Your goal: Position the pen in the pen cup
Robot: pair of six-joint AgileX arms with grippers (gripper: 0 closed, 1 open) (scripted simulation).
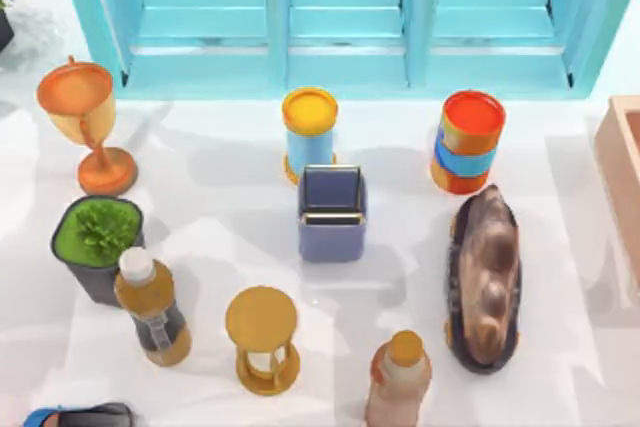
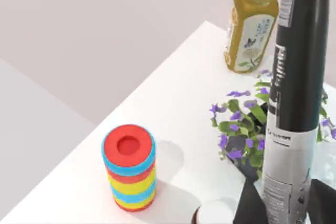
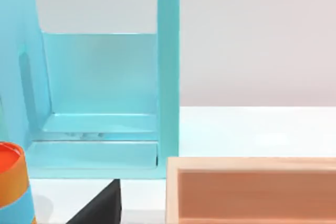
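Note:
The pen cup (image 1: 331,239), a periwinkle-blue rounded-square holder with a dark, divided interior, stands upright near the table's middle. The pen (image 2: 296,77), a thick black-and-white barrel with printed labels, stands close and upright in the left wrist view. My left gripper (image 2: 286,205) is shut on its lower end, with dark fingers (image 2: 251,203) on either side. That arm is off the table's left side, far from the cup. My right gripper (image 3: 100,208) shows as a dark wedge near a wooden box (image 3: 252,192) at the table's right.
A yellow-lidded can (image 1: 309,132) stands just behind the cup, and an hourglass (image 1: 262,339) and a bottle (image 1: 400,379) in front. A striped can (image 1: 467,142) and a brown loaf of bread in a dark basket are to its right. A teal shelf (image 1: 340,17) lines the back.

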